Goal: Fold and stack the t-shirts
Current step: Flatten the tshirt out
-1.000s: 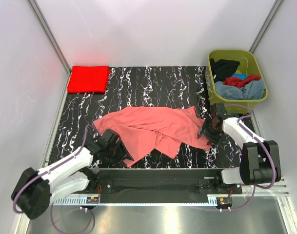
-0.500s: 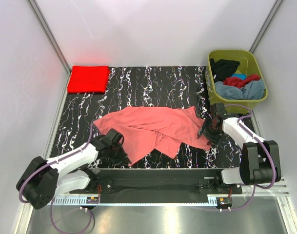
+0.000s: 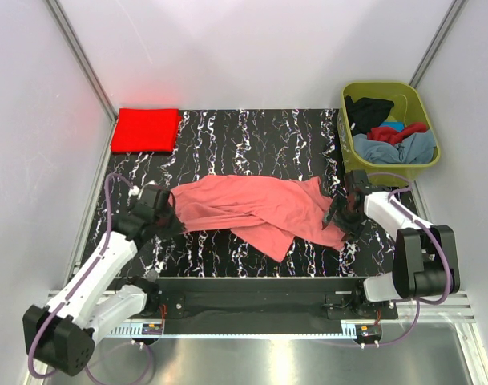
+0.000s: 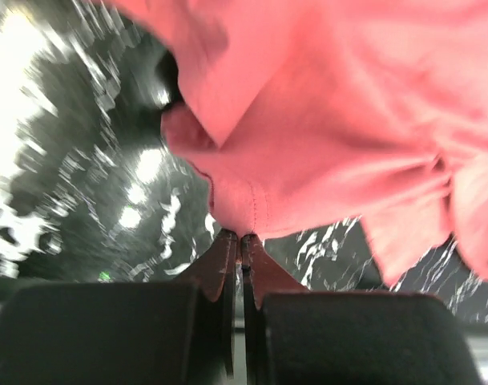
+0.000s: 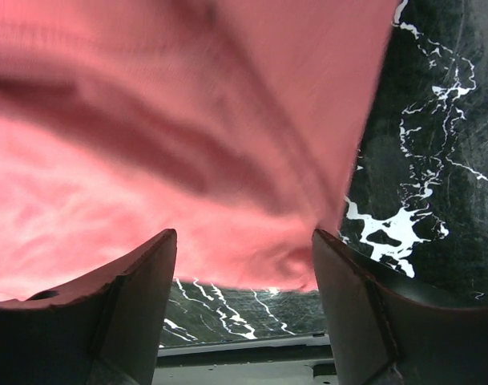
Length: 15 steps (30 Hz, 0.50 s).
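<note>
Left wrist view: L gripper (image 4: 240, 238) clamped on hem of salmon t-shirt (image 4: 348, 120). R gripper (image 5: 244, 238) jaws apart, cloth between. Prob. soft, light, limp; best pinched at hem/corners.

The left hand (image 4: 237, 236) pinches the hem of the salmon pink t-shirt (image 4: 340, 112).

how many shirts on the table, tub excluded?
2: salmon pink t-shirt spread centrally, left claw pinching its left end; bright red t-shirt folded at the far left corner. None visibly hidden beneath.
</note>
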{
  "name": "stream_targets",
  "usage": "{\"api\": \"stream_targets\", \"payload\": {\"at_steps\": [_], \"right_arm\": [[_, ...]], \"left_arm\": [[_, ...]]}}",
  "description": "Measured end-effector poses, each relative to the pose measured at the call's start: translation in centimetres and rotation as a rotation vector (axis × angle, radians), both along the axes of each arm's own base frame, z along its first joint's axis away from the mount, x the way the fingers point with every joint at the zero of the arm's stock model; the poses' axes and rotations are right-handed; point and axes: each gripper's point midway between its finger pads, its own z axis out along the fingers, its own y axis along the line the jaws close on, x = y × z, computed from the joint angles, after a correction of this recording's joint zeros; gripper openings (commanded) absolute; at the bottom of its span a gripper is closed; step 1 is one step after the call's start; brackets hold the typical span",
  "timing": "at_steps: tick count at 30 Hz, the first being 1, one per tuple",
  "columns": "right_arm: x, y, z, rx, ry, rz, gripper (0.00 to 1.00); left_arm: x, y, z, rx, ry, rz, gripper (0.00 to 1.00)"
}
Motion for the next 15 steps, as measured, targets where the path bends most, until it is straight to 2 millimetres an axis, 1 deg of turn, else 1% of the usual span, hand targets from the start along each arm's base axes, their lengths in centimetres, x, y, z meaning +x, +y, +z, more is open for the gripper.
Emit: {"api": "stream_targets", "payload": {"at_steps": [2, 3, 7, 8, 9, 11, 15], "right_arm": [[-0.1, 0.0, -0.2, -0.001, 0.011, 0.007, 0.76], [-0.2, 0.0, -0.4, -0.001, 0.017, 0.011, 0.78], [-0.2, 0.0, -0.7, -0.004, 0.039, 0.019, 0.79], [-0.2, 0.0, -0.7, -0.002, 0.039, 0.021, 0.78], [-0.1, 0.1, -0.6, 0.002, 0.036, 0.025, 0.75], [0.3, 0.4, -0.4, 0.018, 0.028, 0.038, 0.72], [1.1, 1.1, -0.3, 0.055, 0.008, 0.068, 0.45]], "left_arm": [[0.3, 1.0, 0.8, 0.033, -0.032, 0.003, 0.0], [0.1, 1.4, 0.7, 0.049, -0.029, -0.001, 0.0], [-1.0, 2.2, 0.1, 0.101, 0.007, -0.037, 0.0], [-1.1, 2.3, 0.1, 0.108, 0.009, -0.046, 0.0], [-1.2, 2.3, 0.1, 0.112, 0.009, -0.053, 0.0], [-1.2, 2.4, 0.2, 0.118, 0.008, -0.064, 0.0], [-1.0, 2.2, 0.4, 0.118, 0.008, -0.077, 0.0]]}}
